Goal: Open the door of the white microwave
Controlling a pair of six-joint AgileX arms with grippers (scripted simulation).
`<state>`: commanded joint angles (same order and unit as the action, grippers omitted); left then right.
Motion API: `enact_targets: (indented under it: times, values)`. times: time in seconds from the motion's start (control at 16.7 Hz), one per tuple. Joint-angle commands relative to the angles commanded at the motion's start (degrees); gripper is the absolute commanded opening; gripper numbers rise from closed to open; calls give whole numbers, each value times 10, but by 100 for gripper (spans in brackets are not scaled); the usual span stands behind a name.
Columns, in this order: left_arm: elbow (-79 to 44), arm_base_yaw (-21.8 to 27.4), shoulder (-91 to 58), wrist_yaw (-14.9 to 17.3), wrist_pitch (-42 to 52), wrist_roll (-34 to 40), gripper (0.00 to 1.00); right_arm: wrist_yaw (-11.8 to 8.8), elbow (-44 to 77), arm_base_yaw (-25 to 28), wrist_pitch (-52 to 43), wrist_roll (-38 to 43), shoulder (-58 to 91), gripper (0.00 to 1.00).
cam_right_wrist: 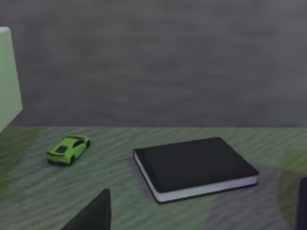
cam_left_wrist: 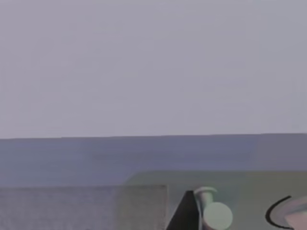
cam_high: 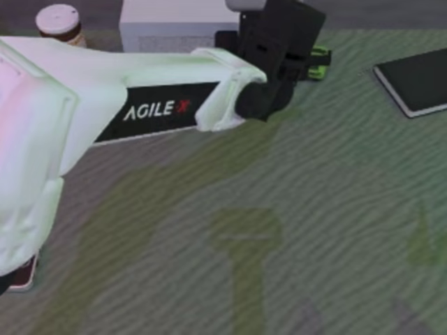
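Note:
The white microwave (cam_high: 167,24) stands at the table's back edge, left of centre. My left arm reaches across to its right front corner, and the black left gripper (cam_high: 279,56) hangs just in front of it. In the left wrist view the door's grey mesh window (cam_left_wrist: 81,208) shows low down. One black finger (cam_left_wrist: 184,218) sits beside the end of the door's silver handle (cam_left_wrist: 218,215), with a knob (cam_left_wrist: 292,215) farther along. My right gripper (cam_right_wrist: 204,206) is out of the top view. It stands open over bare table, both fingers (cam_right_wrist: 91,215) showing.
A small green toy car (cam_high: 318,59) (cam_right_wrist: 69,149) sits right of the microwave, close to the left gripper. A black book (cam_high: 415,80) (cam_right_wrist: 194,167) lies at the back right. A brown jar with a white lid (cam_high: 59,21) stands left of the microwave.

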<state>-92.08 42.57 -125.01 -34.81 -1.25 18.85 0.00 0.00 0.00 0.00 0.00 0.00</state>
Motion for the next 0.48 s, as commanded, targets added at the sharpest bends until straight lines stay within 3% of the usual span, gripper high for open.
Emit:
enact_targets:
  times: [0.24, 0.48]
  values:
    - [-35, -2, -15, 10, 39, 10, 0, 0, 0, 0, 0, 0, 0, 100]
    - [-138, -11, -58, 42, 172, 39, 0, 0, 0, 0, 0, 0, 0, 100]
